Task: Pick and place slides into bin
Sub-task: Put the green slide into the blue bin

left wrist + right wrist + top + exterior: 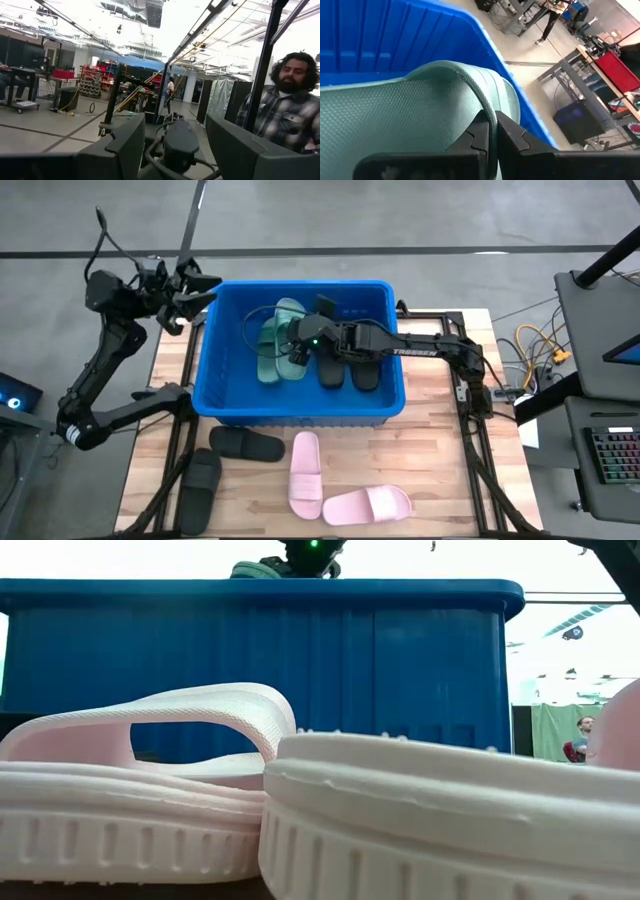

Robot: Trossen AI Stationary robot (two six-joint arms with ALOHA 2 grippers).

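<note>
The blue bin point(300, 408) stands mid-table and fills the low view point(300, 660) behind the pink slides. Two green slides point(275, 350) and two black slides point(348, 370) are inside it. My right gripper point(295, 345) reaches in from the table's right and is shut on one green slide point(420, 115), whose top shows above the rim point(255, 570). Two black slides point(245, 443) point(200, 490) and two pink slides point(304, 473) point(366, 504) lie soles down on the table in front of the bin. My left gripper point(195, 292) is raised beyond the bin's far left corner, open and holding nothing. My right gripper pinches a thin raised edge of the green slide point(492, 117) between its two fingers point(480, 132). Whether that edge belongs to the strap or the sole, I cannot tell. The fingers come from the table's right, slanting down. The slide is held up nearly flat in the bin's left half.
The pink slides point(150, 800) point(450, 820) sit right in front of the low camera. A person in a plaid shirt point(285, 115) shows beyond the left gripper's fingers point(125, 145). A keyboard and cables point(610, 455) lie off the table's right.
</note>
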